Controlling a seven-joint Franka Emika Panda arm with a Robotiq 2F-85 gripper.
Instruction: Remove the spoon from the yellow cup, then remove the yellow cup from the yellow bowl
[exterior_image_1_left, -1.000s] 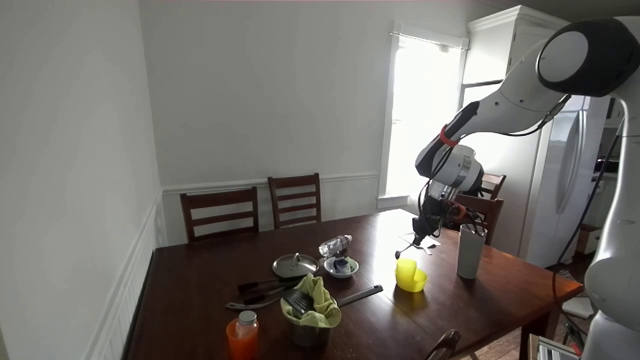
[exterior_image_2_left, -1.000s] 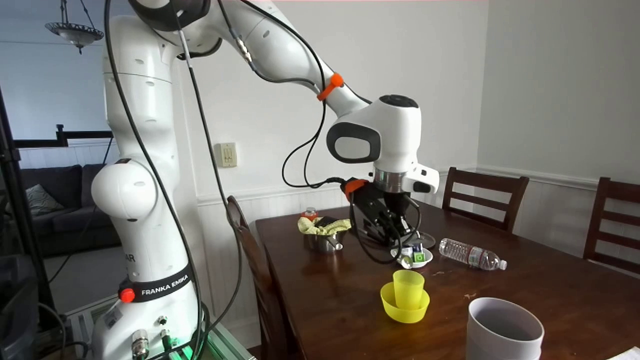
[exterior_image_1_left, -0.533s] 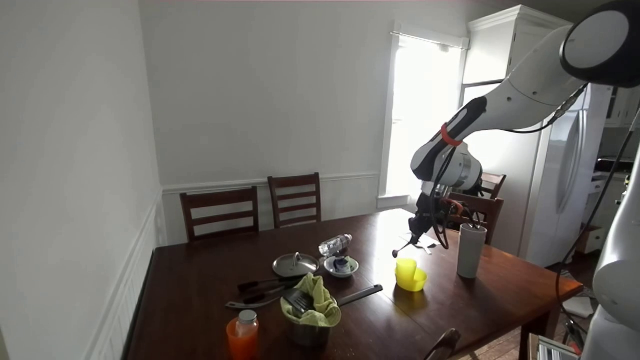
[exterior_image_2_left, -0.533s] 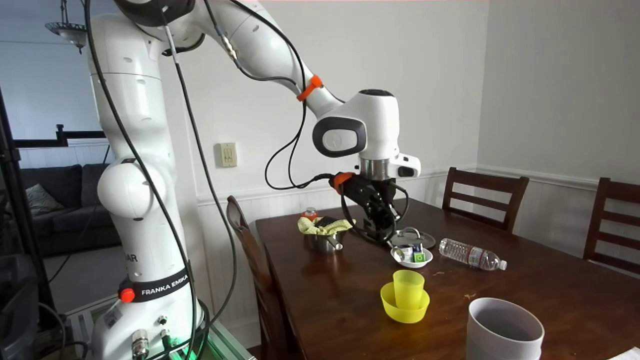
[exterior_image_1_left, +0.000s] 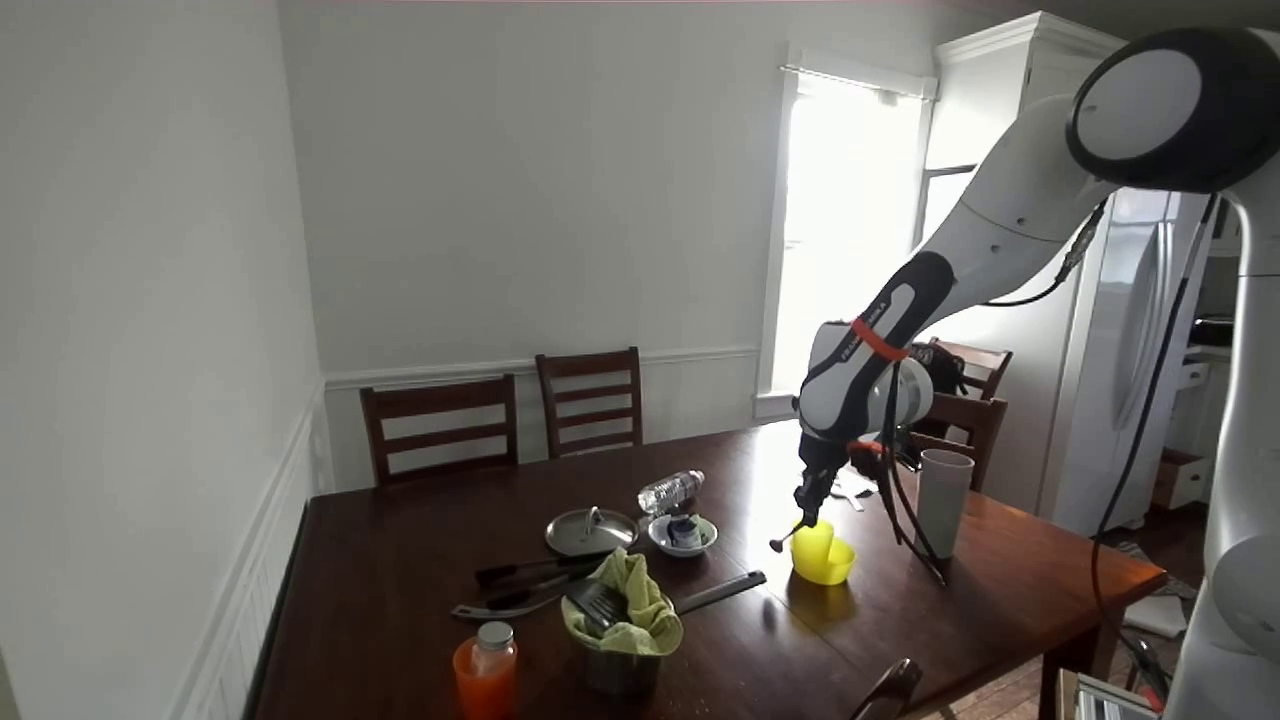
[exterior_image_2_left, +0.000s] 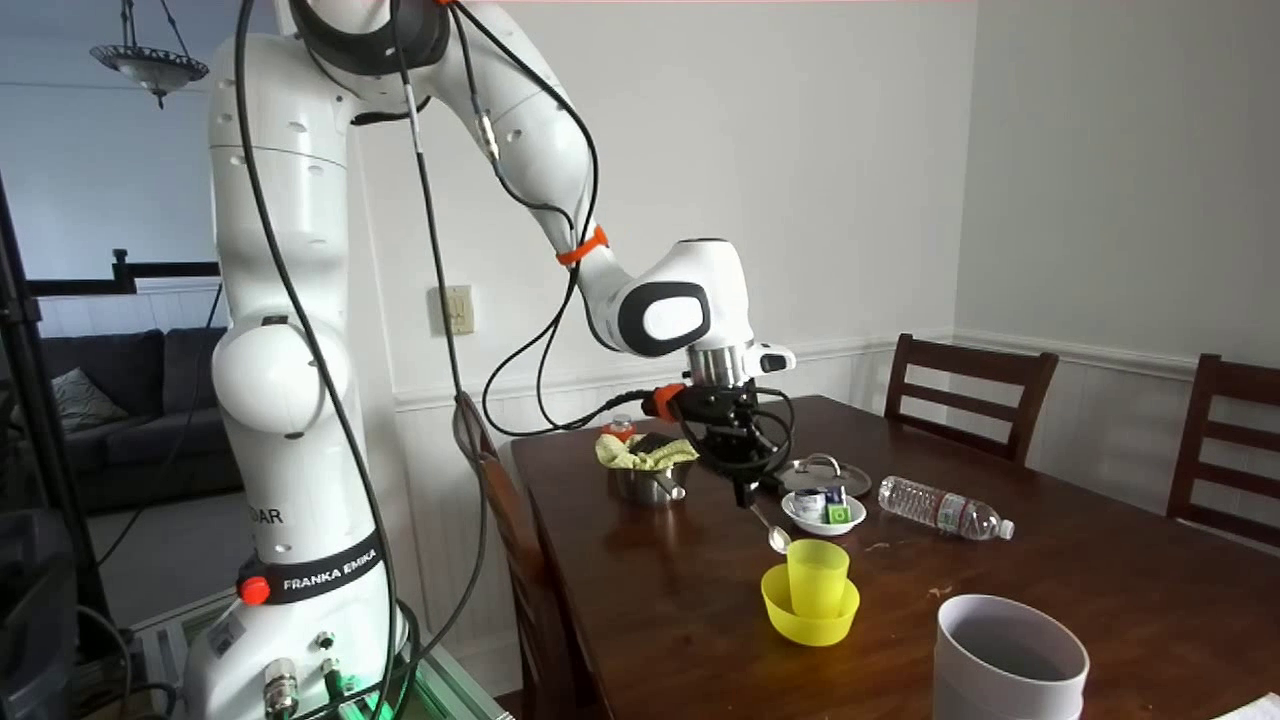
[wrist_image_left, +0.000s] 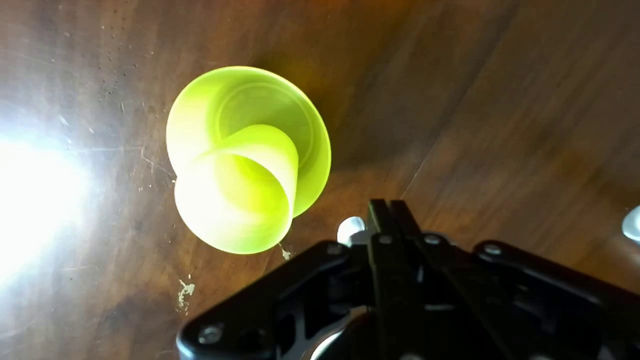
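Note:
The bright yellow cup (exterior_image_1_left: 810, 541) stands tilted inside the wider yellow bowl (exterior_image_1_left: 840, 566) on the dark table. The cup (exterior_image_2_left: 819, 577) and bowl (exterior_image_2_left: 799, 631) show in an exterior view, and the cup (wrist_image_left: 235, 210) and bowl (wrist_image_left: 320, 135) show in the wrist view. My gripper (wrist_image_left: 389, 202) is shut on the metal spoon (wrist_image_left: 350, 230). The spoon is outside the cup, with its head beside it and above the table. The gripper (exterior_image_2_left: 744, 497) and spoon head (exterior_image_2_left: 778, 540) show in an exterior view, as do the gripper (exterior_image_1_left: 806, 522) and spoon (exterior_image_1_left: 777, 545). Fingers hide part of the handle.
A grey tumbler (exterior_image_1_left: 940, 515) stands near the bowl. A white bowl (exterior_image_2_left: 848, 527) of small packets, a water bottle (exterior_image_2_left: 935, 507) and a pot lid (exterior_image_1_left: 568, 536) lie beyond. A pot (exterior_image_1_left: 620, 675) with a green cloth, its handle (exterior_image_1_left: 722, 591) and an orange cup (exterior_image_1_left: 485, 692) stand nearer.
My gripper, holding the spoon, has moved down. The spoon head has come lower, from above the cup's rim to beside the cup. The cup and bowl have not moved.

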